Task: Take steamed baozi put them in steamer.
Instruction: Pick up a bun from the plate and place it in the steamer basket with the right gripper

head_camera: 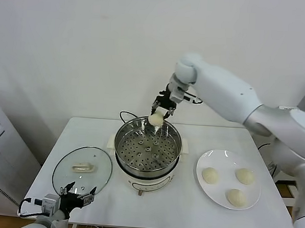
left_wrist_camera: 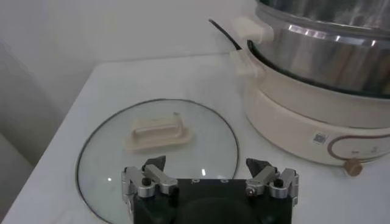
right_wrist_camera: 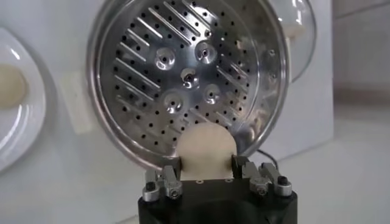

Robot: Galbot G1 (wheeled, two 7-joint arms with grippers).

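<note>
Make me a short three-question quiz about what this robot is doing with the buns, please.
1. True or false: the steamer already has a bun lying on its holed floor.
2. How many buns are on the plate? A) two B) three C) four
3. Fill in: the right gripper holds a ____ above the steamer's far rim, while the left gripper waits open near the glass lid.

Key: 1 false; 2 B; 3 bun.
</note>
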